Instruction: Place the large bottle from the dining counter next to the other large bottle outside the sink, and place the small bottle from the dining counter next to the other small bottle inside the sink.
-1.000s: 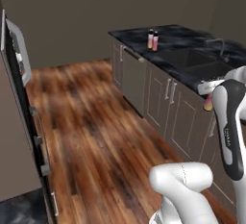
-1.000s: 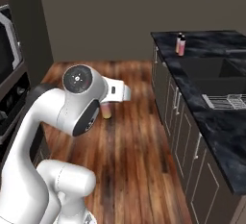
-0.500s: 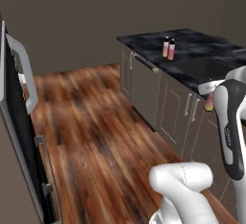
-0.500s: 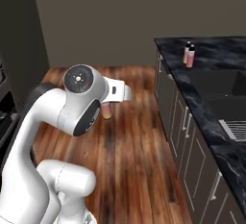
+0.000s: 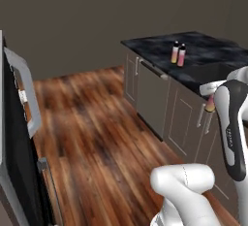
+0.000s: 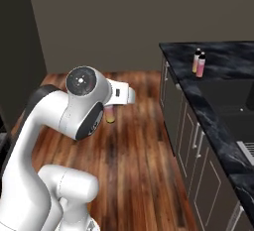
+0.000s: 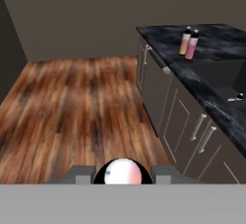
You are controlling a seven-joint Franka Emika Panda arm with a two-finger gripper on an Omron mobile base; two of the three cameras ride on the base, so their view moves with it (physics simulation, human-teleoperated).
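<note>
My gripper [image 7: 122, 172] is shut on a small bottle [image 6: 110, 116] with a pink-to-orange body, held over the wooden floor; the same small bottle [image 5: 209, 104] shows beside the cabinet fronts. In the hand view its round pale cap [image 7: 123, 174] sits between the two fingers. Far ahead, an orange bottle [image 7: 186, 41] and a pink bottle [image 7: 192, 46] stand side by side on the dark worktop [image 7: 163, 38], just outside the sink [image 7: 222, 74]. The pair also appears as two bottles [image 5: 178, 54] near the sink [image 5: 215, 71], and as two bottles [image 6: 199, 62] by the dark basin [image 6: 233, 96].
Beige cabinet fronts with bar handles [image 7: 199, 127] run under the worktop on the right. A dark appliance with a closed door [image 5: 22, 99] stands at the left. Wooden floor [image 7: 81, 103] stretches between them to a grey wall.
The whole picture has shifted: the base has driven, so the worktop, the two bottles and the sink now sit differently in view. My arm keeps its pose with the bottle held.
</note>
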